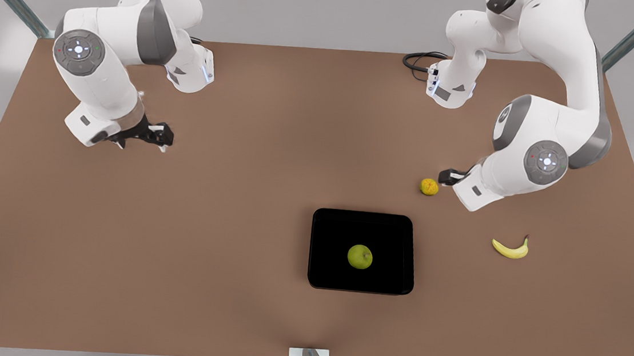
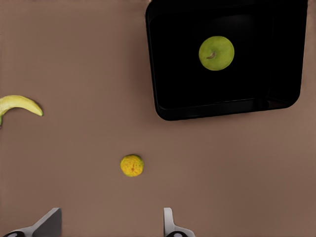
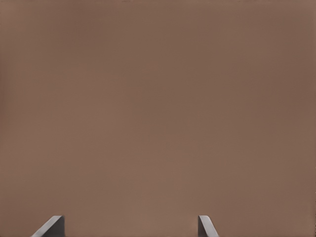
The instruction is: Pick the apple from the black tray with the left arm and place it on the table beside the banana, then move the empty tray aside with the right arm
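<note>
The apple (image 1: 360, 257) sits mid-tray in the black tray (image 1: 322, 247), near the bench's (image 1: 235, 194) front edge. The left gripper (image 2: 111, 227), released, should descend centred over it; the right gripper (image 3: 131, 227) waits released.

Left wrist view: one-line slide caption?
Open left pincer hovers near the small orange fruit; green apple sits in the black tray, banana lies on the table.

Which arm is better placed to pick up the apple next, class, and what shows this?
Left. The left gripper hangs open near the small orange fruit, and its wrist view shows the apple in the tray. The right gripper waits open over bare table.
</note>
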Controlling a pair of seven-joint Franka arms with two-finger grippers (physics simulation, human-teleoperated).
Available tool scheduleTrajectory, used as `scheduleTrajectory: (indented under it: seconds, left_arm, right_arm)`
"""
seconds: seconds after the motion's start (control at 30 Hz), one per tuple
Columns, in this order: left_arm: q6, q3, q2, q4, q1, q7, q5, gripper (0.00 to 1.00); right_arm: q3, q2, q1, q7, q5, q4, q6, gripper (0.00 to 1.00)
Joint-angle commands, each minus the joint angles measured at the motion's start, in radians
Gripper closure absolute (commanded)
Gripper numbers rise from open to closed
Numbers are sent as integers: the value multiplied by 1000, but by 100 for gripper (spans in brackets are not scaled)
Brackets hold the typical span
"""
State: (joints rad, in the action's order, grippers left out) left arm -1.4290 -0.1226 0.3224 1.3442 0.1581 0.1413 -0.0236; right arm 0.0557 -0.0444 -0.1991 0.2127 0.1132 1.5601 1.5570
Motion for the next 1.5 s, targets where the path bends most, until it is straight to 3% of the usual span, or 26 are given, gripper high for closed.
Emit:
scheduleTrajectory:
  seconds: [0.0, 0.03, 0.1, 0.17, 0.23, 0.4, 0.53, 0.6, 0.7, 0.77, 0.8, 0.97, 1.23, 1.47]
  left_arm:
    - [-90, 1, 0, 0, 0, 89, 4, 0]
    - [-97, -8, 6, -2, 4, 81, 2, 0]
    - [-257, -124, 64, -16, 78, 40, 16, 0]
    - [-215, -149, 84, -99, 150, -578, 21, 0]
    - [-208, -175, 115, -105, 337, -586, 120, 0]
    - [-355, -239, 247, -108, 402, -726, 88, 0]
    - [-487, -232, 323, -106, 370, -809, 350, 0]
    - [-538, -233, 360, -106, 328, -806, 402, 0]
    - [-582, -238, 392, -97, 301, -812, 444, 0]
    - [-646, -238, 420, -94, 285, -864, 461, 0]
    - [-677, -238, 440, -88, 284, -917, 501, 0]
    - [-685, -290, 455, -43, 202, -921, 528, 0]
    - [-686, -463, 423, -60, 24, -994, 760, 0]
    - [-763, -460, 529, -85, 0, -985, 883, 0]
  right_arm:
    - [-11, -2, 87, -286, 3, -5, 60, 0]
    - [-10, -15, 89, -286, -13, -5, 58, 0]
    - [-10, -17, 89, -285, -18, -5, 58, 0]
    - [0, -23, 83, -283, -17, -3, 12, 0]
    - [0, -68, 37, -292, -4, -5, 20, 0]
    - [-11, -164, 116, -389, -93, -12, 69, 0]
    - [7, -196, 109, -408, -93, -23, 69, 0]
    - [32, -304, 86, -406, -106, -81, 106, 0]
    - [27, -310, 92, -404, -141, -121, 124, 0]
    - [24, -322, 245, -515, -357, -120, 115, 0]
    - [23, -319, 248, -613, -348, -118, 98, 0]
    - [30, -319, 211, -484, -245, -118, 94, 0]
    - [27, -316, 218, -447, -251, -110, 74, 0]
    - [32, -318, 210, -401, -239, -117, 80, 0]
